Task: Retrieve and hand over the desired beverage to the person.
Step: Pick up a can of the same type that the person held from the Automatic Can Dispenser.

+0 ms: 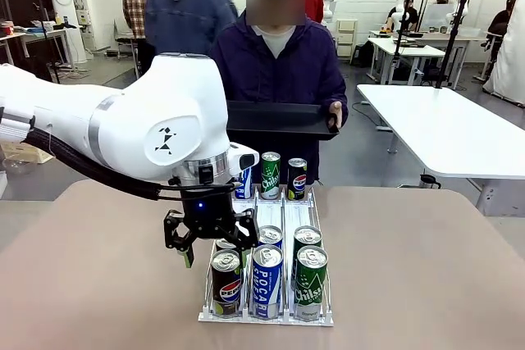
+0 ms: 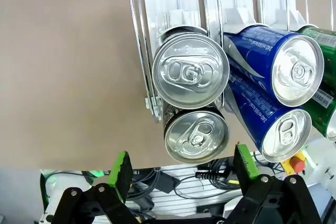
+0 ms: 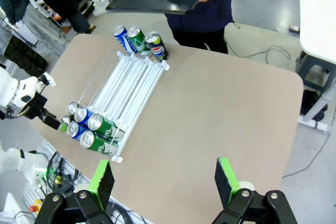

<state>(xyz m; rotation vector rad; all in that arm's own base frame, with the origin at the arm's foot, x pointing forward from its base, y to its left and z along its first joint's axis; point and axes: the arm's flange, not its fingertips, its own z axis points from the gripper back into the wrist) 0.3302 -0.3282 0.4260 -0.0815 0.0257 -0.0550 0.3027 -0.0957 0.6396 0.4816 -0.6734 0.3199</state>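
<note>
The beverages are cans in a white wire rack (image 1: 328,305). Its near end holds a black Pepsi can (image 1: 225,284), a blue Pocari can (image 1: 267,280) and a green Chilsung can (image 1: 310,280), with more cans behind them. Three cans (image 1: 271,176) stand at its far end. My left gripper (image 1: 217,250) hovers open just above the Pepsi column. In the left wrist view two silver can tops (image 2: 190,71) lie ahead of the open left gripper (image 2: 182,166). My right gripper (image 3: 165,182) hangs open high above the table. The person (image 1: 279,63) holds a black tray (image 1: 279,119).
The rack (image 3: 131,77) runs down the middle of the tan table (image 1: 426,268), with bare table on both sides. A white table (image 1: 443,125) stands behind at the right. Other people stand far behind the person.
</note>
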